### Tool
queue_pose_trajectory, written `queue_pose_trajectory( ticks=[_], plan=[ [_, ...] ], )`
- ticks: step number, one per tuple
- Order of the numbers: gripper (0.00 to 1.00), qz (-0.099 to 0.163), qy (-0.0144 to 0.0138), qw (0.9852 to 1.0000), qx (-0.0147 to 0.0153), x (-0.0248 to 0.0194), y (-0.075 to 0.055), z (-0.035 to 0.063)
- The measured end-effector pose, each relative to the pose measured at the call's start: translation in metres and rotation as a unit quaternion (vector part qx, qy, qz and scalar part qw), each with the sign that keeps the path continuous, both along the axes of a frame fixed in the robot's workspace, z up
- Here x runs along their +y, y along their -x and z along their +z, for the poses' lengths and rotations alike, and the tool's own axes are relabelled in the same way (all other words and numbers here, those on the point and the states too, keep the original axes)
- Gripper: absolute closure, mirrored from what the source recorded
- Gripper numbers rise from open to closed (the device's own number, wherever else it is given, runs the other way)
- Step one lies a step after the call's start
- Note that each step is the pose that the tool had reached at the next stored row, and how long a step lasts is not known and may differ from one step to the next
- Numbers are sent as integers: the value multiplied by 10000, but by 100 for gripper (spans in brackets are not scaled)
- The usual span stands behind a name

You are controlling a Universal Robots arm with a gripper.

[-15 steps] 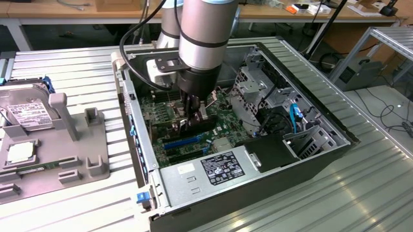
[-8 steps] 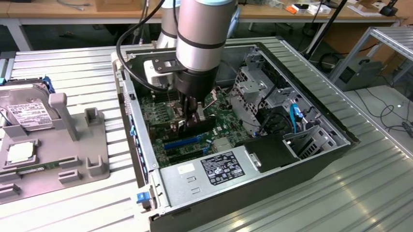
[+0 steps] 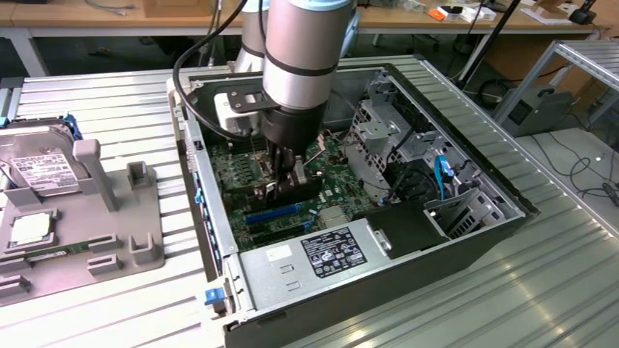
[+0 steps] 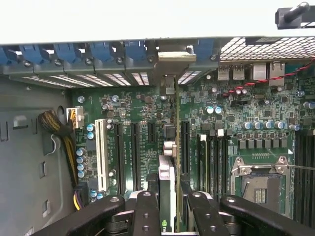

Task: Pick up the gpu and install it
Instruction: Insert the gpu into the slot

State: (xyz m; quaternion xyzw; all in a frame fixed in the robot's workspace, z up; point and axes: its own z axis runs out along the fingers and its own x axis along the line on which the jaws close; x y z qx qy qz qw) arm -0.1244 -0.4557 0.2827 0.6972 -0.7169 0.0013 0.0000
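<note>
Reaches straight down into the open computer case (image 3: 460, 138), laid on its side on the ribbed metal worktop (image 3: 541, 283). Holds the pincer (image 3: 287, 180) low over the green motherboard (image 3: 232, 170), closed on the gpu (image 3: 301, 193), a finger pressed to each flat face. From the wrist: grips the gpu (image 4: 167, 179) edge-on, upright on its long edge, directly between the fingers (image 4: 147, 211) and running away from the pincer (image 4: 170, 196) toward the rear wall of the case. Ends with the silver bracket (image 4: 173, 61) at the rear slot openings, just under the row of blue latches (image 4: 74, 51). Lies parallel to the black expansion slots of the motherboard (image 4: 142, 113), with a white slot (image 4: 102, 152) well off to one face and the processor socket (image 4: 261, 184) off to the other. Cannot tell whether seated in a slot or just above it. Near the pincer, at the case's near end: a silver power supply (image 3: 320, 254) with a black label. Outside, at the exterior view's left of the case: a grey tray (image 3: 116, 217) on the worktop, carrying a silver hard drive (image 3: 43, 170) with a white label, well apart from the pincer.
</note>
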Motion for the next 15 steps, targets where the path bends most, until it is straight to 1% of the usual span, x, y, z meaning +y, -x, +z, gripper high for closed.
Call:
queue_pose_trajectory(
  ticks=[15],
  plan=[
    [73, -27, 2, 10000, 0, -5, 3, -91]
  ],
)
